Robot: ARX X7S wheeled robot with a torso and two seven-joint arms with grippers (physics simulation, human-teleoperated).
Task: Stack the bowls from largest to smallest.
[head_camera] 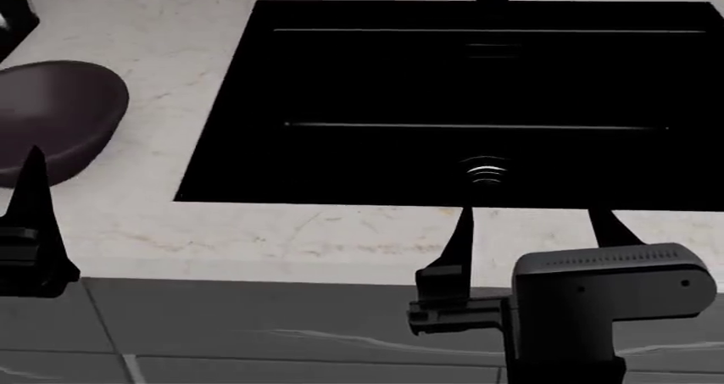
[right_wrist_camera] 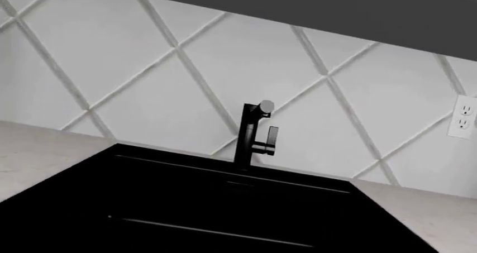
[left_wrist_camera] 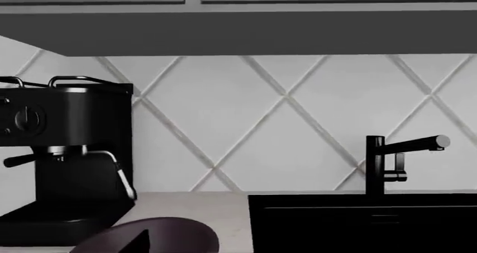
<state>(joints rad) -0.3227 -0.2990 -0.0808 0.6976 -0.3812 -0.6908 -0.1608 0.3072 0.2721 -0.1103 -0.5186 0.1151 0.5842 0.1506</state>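
Note:
The medium dark brown bowl (head_camera: 54, 113) sits upright on the pale counter, left of the sink; it also shows in the left wrist view (left_wrist_camera: 175, 236). Of my left gripper only one dark finger (head_camera: 32, 189) shows, at the near rim of the bowl; its tip (left_wrist_camera: 140, 243) stands off to one side over the bowl, so the jaws are apart and empty. My right gripper (head_camera: 534, 231) is open and empty, over the counter strip at the sink's near edge. The large white bowl and the small white bowl are out of view.
A black sink (head_camera: 226, 104) fills the middle of the counter, with a black faucet (right_wrist_camera: 253, 133) behind it. A black espresso machine (left_wrist_camera: 67, 152) stands at the back, left of the bowl. A wall outlet (right_wrist_camera: 465, 116) is on the tiled backsplash. The counter's front edge (head_camera: 283, 274) is close.

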